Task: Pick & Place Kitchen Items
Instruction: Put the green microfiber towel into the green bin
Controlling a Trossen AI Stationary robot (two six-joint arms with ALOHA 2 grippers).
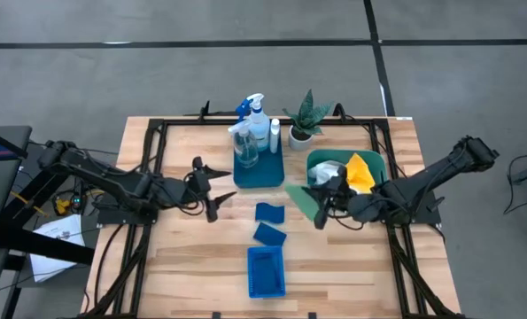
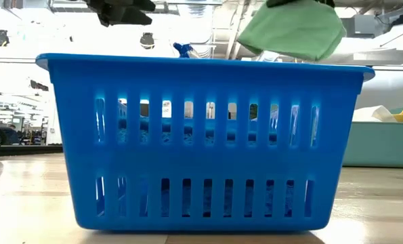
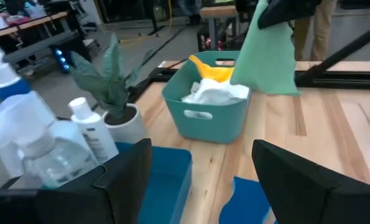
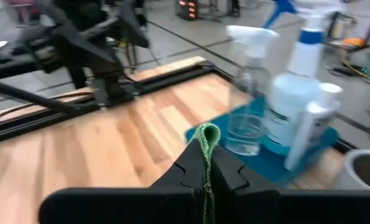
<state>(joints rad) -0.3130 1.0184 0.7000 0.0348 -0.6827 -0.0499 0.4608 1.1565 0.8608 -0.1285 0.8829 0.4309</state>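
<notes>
My right gripper (image 1: 321, 202) is shut on a green cloth (image 1: 301, 199) just in front of the teal tub (image 1: 380, 165). The cloth also shows hanging in the left wrist view (image 3: 265, 56) and in the low view (image 2: 292, 30). The tub holds a white cloth (image 3: 216, 93) and a yellow cloth (image 3: 211, 67). My left gripper (image 1: 223, 184) is open and empty at the table's middle left. Two blue sponges (image 1: 269, 213) (image 1: 269, 234) lie flat on the table. The spray bottle (image 1: 254, 111), a clear bottle (image 1: 244, 146) and a white bottle (image 3: 91, 127) stand in the far blue tray (image 1: 265, 175). My right gripper pinches a narrow fold of the green cloth (image 4: 205, 152) between its two fingers; how many layers it holds I cannot tell. The fingers come from the table's right side, pointing left. The cloth hangs slack below the gripper, lifted clear of the table.
A blue slotted basket (image 1: 266, 271) stands at the near middle and fills the low view (image 2: 201, 135). A small potted plant (image 1: 304, 120) stands at the far edge beside the tray. Bare wood lies left of the sponges and at the table's near right.
</notes>
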